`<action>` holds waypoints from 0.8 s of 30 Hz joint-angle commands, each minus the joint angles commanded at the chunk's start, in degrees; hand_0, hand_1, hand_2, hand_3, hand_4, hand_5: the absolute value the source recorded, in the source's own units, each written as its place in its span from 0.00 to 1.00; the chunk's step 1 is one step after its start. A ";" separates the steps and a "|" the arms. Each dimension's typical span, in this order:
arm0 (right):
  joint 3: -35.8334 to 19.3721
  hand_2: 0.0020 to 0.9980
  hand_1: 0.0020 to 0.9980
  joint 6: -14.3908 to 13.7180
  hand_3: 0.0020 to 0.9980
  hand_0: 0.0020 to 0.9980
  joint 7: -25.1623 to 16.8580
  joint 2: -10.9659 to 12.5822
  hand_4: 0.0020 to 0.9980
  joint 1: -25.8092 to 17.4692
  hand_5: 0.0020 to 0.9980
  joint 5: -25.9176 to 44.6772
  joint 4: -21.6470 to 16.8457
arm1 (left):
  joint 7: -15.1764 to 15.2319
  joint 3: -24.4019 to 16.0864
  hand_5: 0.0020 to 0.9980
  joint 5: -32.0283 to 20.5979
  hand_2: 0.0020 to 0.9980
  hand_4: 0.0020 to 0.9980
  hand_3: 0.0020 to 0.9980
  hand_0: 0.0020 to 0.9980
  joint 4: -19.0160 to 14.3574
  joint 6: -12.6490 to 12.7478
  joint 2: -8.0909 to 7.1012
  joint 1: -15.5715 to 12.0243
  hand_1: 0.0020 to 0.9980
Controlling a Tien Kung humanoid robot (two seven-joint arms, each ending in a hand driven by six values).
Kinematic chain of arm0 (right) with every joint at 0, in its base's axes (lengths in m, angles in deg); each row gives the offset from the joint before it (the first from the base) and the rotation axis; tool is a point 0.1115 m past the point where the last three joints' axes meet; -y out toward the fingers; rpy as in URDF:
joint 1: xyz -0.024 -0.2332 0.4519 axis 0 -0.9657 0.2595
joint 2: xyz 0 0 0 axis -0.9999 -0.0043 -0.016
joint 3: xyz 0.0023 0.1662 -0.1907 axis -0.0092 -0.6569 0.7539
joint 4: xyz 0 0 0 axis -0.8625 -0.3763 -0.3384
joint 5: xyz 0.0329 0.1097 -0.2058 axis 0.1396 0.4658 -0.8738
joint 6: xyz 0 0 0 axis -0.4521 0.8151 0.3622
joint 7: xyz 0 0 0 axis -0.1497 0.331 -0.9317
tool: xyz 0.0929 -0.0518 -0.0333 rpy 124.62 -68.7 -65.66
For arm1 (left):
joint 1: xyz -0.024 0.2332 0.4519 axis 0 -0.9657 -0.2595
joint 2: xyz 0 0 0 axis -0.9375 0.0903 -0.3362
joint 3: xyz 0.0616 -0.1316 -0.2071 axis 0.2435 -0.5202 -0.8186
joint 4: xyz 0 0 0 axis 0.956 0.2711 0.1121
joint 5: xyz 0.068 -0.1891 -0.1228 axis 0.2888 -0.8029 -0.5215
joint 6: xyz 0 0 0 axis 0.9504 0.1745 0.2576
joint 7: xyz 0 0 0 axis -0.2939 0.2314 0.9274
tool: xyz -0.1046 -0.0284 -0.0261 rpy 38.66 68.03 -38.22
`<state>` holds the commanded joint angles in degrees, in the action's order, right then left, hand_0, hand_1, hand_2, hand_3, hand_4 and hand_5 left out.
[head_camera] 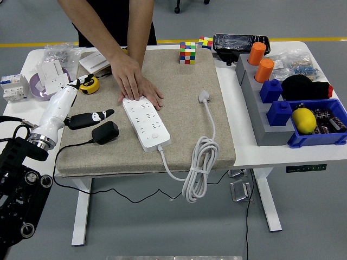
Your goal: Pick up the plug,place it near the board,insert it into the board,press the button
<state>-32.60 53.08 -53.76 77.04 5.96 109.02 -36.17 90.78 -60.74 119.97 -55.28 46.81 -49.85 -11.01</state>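
— So, where do we start? With the fingers?

— Yes. We see the left hand (93,116) coming in from the left on its white forearm, its black fingers (103,114) spread wide apart and pointing right over the beige mat (217,130). They clamp nothing. Whether they touch the mat, we cannot tell.

— And the plug?

— We find the black plug (105,132) lying on the mat just below those fingers, near them but not grasped. Its thin black cable (76,145) runs left off the mat and drops beside the table (238,97).

— Where is the board?

— We see the white power strip (145,122) just right of the plug, lying at a slant on the mat. A person's hand (135,84) presses flat on its far end, fingers spread, the arm reaching in from the table's far side. The button (155,137) sits near the strip's near end, uncovered.

— And that white cord?

— We follow the strip's own cord (199,162) from its near end; it hangs in a bundle over the mat's front edge, then climbs back to a white plug (204,97) resting on the mat, well apart from the strip.

— Anything else nearby?

— We notice a yellow tape measure (89,84) beside the forearm, a coloured cube (187,53) at the mat's far edge, and a lemon (303,120) in the blue bin (336,138) on the right.
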 joint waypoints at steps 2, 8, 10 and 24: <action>0.00 0.85 0.87 -0.14 0.86 0.87 -0.05 -0.08 1.00 -0.01 1.00 0.02 0.00 | -0.03 0.28 0.26 0.00 0.91 1.00 0.93 0.97 0.27 -0.89 -0.02 0.10 0.94; 0.20 0.84 0.87 -0.56 0.86 0.87 -0.14 -0.26 1.00 -0.19 1.00 -0.07 -0.12 | -1.66 1.59 0.34 0.00 0.97 1.00 1.00 0.99 2.05 -8.43 0.79 0.62 0.99; 0.37 0.84 0.87 -0.59 0.86 0.87 -0.12 -0.30 1.00 -0.24 1.00 0.04 -0.12 | -1.91 2.08 0.47 0.00 0.97 1.00 1.00 0.98 2.73 -10.36 1.18 0.91 0.98; 0.01 0.84 0.87 -0.80 0.86 0.87 -0.26 -0.69 1.00 0.16 1.00 -0.05 -0.16 | 0.22 2.67 0.45 0.00 0.90 1.00 0.93 0.93 16.59 -0.82 2.06 5.95 0.95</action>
<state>-32.59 52.28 -54.02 76.35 6.12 108.97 -36.33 91.00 -58.07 119.97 -38.69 45.99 -47.80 -5.06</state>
